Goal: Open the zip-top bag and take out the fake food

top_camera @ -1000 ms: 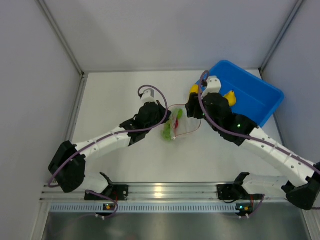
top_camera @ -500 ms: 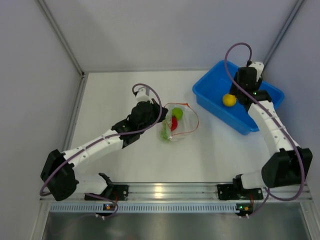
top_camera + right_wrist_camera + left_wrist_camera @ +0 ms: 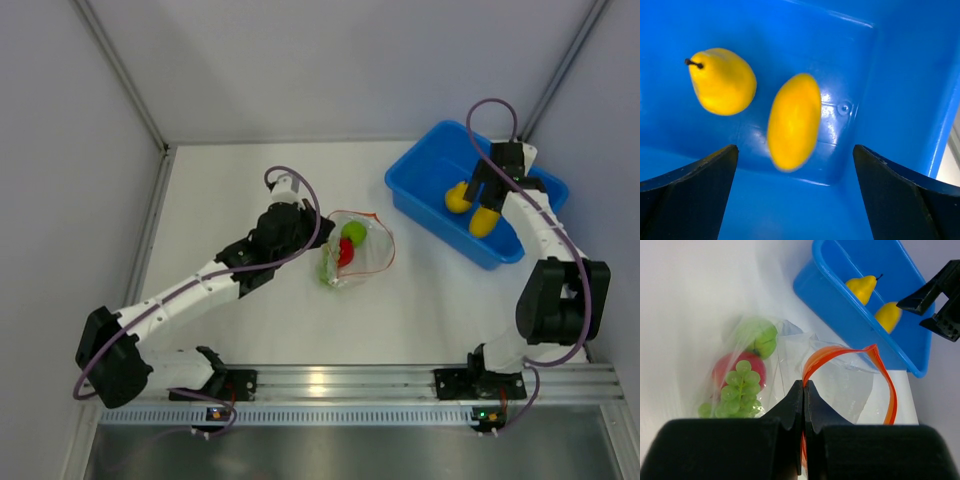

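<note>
Right claw [image 3: 795,150] wide above blurred yellow pear [image 3: 794,122], fingers [image 3: 690,185] half cropped

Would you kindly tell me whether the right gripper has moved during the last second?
Yes. The right gripper moved rightward, away from the zip-top bag to above the blue bin.

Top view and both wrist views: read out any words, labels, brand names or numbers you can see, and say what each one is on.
No readable text in any view.
The blue plastic bin and the clear plastic zip-top bag with the orange-red zip strip carry no lettering, labels or numbers, and nothing else does either.
</note>
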`<move>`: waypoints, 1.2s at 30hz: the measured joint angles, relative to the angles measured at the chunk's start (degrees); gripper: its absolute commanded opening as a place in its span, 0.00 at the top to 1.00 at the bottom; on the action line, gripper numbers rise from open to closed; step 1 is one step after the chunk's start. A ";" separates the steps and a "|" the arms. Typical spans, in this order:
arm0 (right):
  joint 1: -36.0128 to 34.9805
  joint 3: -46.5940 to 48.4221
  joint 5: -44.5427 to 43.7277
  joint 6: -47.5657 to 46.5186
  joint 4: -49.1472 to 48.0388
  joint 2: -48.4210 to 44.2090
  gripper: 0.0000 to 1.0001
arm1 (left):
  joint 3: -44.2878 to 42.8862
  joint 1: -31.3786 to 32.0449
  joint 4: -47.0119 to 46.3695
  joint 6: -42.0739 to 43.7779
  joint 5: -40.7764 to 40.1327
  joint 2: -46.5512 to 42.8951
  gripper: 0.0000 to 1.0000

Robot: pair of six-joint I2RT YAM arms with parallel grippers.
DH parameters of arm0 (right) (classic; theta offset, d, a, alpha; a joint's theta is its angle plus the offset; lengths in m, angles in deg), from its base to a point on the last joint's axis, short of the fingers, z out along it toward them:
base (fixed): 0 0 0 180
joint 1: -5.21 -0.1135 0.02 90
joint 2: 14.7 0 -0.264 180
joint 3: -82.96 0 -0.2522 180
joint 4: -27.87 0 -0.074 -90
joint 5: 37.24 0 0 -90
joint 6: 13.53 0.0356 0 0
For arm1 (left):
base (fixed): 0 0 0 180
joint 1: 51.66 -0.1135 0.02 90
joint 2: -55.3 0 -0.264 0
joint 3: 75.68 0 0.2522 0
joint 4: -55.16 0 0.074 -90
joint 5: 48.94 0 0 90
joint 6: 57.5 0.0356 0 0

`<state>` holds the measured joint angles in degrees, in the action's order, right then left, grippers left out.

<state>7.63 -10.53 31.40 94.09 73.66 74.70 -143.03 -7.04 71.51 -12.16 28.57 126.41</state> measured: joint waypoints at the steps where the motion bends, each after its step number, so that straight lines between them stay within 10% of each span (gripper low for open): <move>1: 0.00 0.00 0.61 0.07 0.15 -0.07 0.01 | -0.33 0.00 0.20 0.04 0.39 -0.07 1.00; 13: -1.66 -7.63 32.61 9.20 -5.11 -19.08 0.21 | -4.07 0.00 1.01 0.00 2.43 -0.11 1.00; 21: -21.11 -7.28 43.58 16.04 -9.94 -23.85 0.44 | -7.98 0.00 1.60 -1.73 2.34 1.90 1.00; 36: -40.04 -5.33 26.32 16.57 -10.43 -13.57 0.62 | -8.87 0.00 1.31 -6.21 2.19 4.50 1.00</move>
<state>-32.41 -15.86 57.71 110.66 63.24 61.13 -151.90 -7.04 72.82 -18.37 30.76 130.92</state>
